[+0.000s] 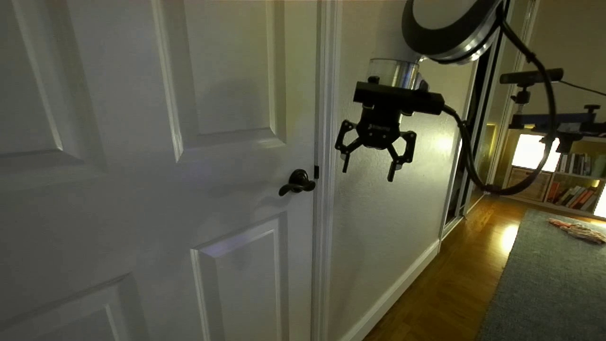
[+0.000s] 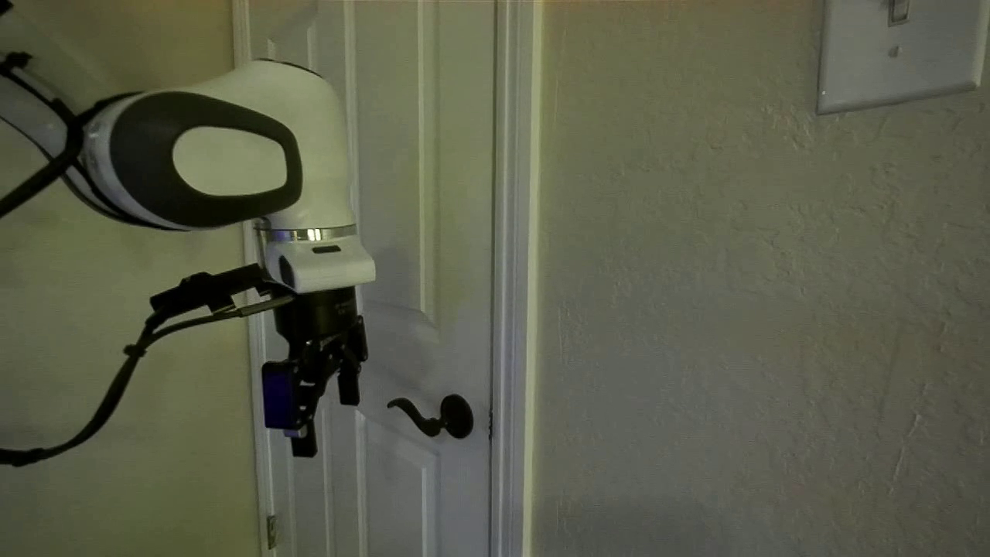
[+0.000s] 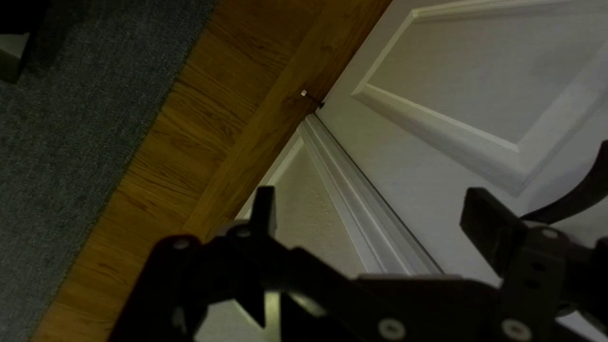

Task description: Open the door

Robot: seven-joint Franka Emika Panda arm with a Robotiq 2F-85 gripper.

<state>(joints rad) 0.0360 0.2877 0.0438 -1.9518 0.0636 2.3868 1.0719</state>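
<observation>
My fingers hung tips down, spread wide apart and released. The white door, with its raised rectangular panels, was closed within its pale frame. It filled the left half of an exterior view, where my fingers were seen against the wall to the right of that frame. The dark lever handle sat near the edge of the door, and in both exterior views a gap showed between it and my fingers. In an exterior view I was to the left of the handle, seen against the panels, with the lever reaching my way from its round plate.

In the wrist view my two fingers rose from the bottom, dim and well apart, and the frame ran aslant between them. A curved piece of the handle showed at the right edge, beside one finger; how much depth lay between them I could not tell from there. Below were the wood floor, a grey rug and, by the foot of the frame, a small dark rod with a pale tip. The black camera was fixed above my fingers, its cable looping out sideways.
</observation>
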